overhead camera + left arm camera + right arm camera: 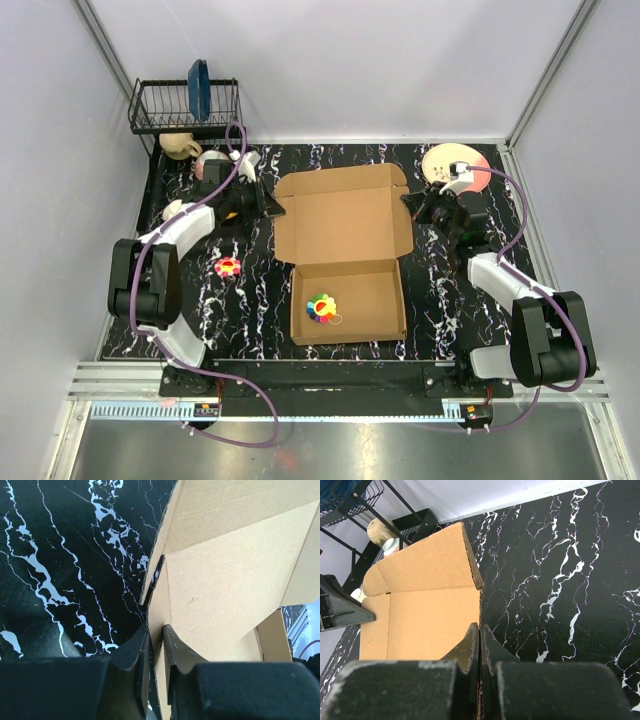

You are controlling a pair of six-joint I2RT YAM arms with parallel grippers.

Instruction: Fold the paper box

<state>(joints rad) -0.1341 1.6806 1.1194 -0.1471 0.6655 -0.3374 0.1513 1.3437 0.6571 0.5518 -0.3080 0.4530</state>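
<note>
The paper box [345,225] lies open mid-table, its lid raised at the back and its shallow tray [385,300] at the front. My left gripper [272,207] is at the lid's left side flap. In the left wrist view its fingers [156,630] are shut on the edge of that raised flap [225,580], one finger on each face. My right gripper [413,205] is at the lid's right edge. The right wrist view shows it [480,627] shut on that cardboard edge, with the lid panel [430,615] to the left of the fingers.
A colourful toy [321,308] lies inside the tray and another [228,267] on the table left of the box. A black wire rack [185,105] with a blue plate [198,88] stands back left, with a beige mug [180,147] in front of it. A pink plate [455,165] sits back right.
</note>
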